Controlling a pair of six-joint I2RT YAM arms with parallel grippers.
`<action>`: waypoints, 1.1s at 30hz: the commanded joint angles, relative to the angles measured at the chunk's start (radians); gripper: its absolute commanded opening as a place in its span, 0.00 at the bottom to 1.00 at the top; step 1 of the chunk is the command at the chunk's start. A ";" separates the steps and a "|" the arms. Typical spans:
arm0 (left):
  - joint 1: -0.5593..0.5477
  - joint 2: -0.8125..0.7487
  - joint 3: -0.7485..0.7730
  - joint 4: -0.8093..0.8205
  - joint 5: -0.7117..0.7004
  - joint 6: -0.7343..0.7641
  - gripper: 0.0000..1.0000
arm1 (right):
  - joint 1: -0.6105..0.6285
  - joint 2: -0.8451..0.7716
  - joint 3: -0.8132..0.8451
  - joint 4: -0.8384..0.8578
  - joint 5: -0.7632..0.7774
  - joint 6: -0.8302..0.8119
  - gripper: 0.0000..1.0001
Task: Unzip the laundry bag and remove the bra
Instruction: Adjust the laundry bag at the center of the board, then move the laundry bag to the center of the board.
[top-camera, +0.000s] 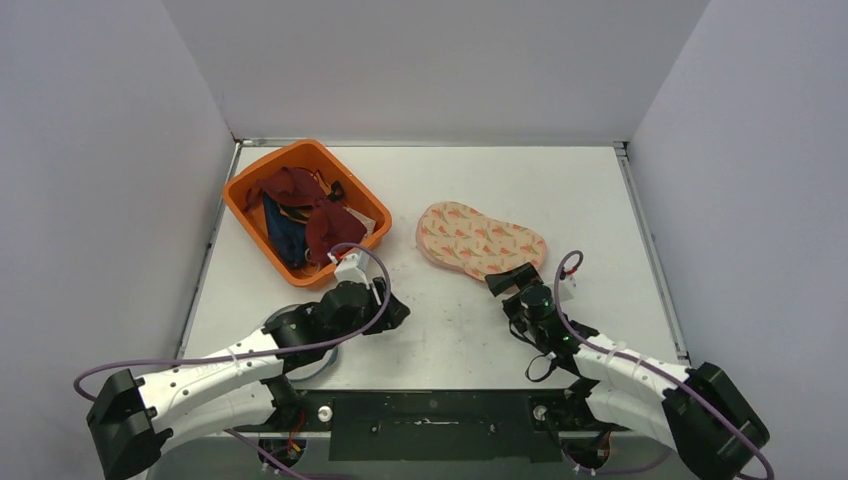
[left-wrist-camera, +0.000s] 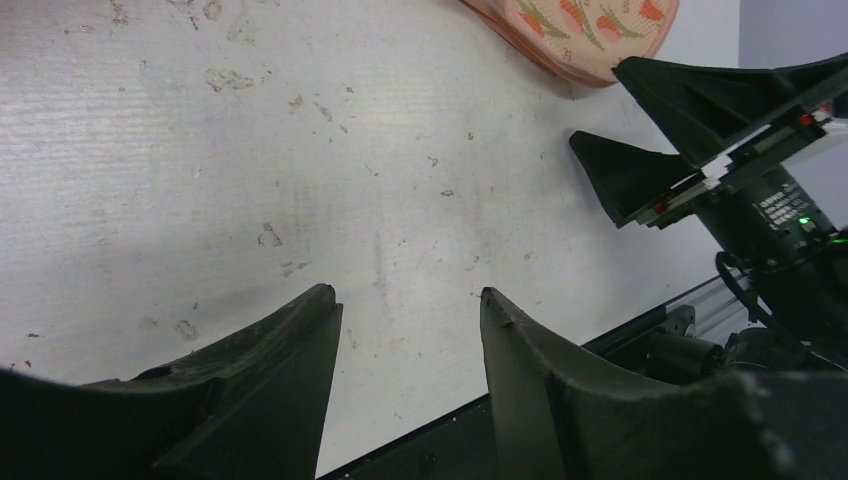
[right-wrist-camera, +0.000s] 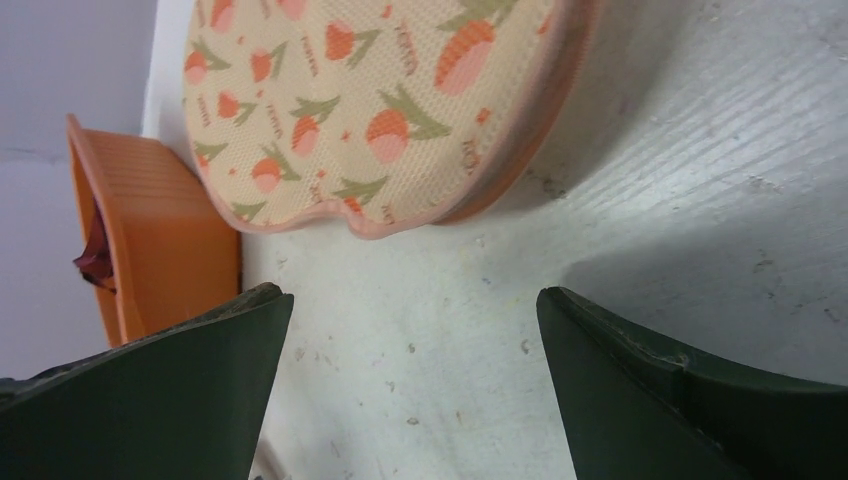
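The laundry bag (top-camera: 480, 240) is a flat, peanut-shaped beige mesh pouch with orange carrot prints and a pink rim, lying closed mid-table. It also shows in the right wrist view (right-wrist-camera: 370, 110) and at the top of the left wrist view (left-wrist-camera: 590, 30). No bra is visible outside it. My right gripper (top-camera: 512, 277) is open and empty, just in front of the bag's near edge (right-wrist-camera: 412, 300). My left gripper (top-camera: 398, 312) is open and empty over bare table (left-wrist-camera: 405, 300), left of the right gripper.
An orange bin (top-camera: 245, 215) of dark red and blue garments (top-camera: 305, 215) stands at the back left, also seen in the right wrist view (right-wrist-camera: 150, 240). The right gripper's fingers (left-wrist-camera: 640, 170) appear in the left wrist view. Grey walls enclose the white table (top-camera: 600, 190).
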 joint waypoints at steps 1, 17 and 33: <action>0.000 -0.059 -0.002 0.013 -0.007 -0.011 0.51 | 0.002 0.126 -0.009 0.150 0.112 0.081 1.00; 0.001 -0.163 -0.040 -0.059 -0.064 -0.032 0.52 | -0.254 0.468 0.024 0.454 -0.064 -0.114 0.45; 0.007 -0.101 -0.014 -0.061 -0.081 -0.006 0.52 | -0.419 0.614 0.297 0.476 -0.331 -0.518 0.05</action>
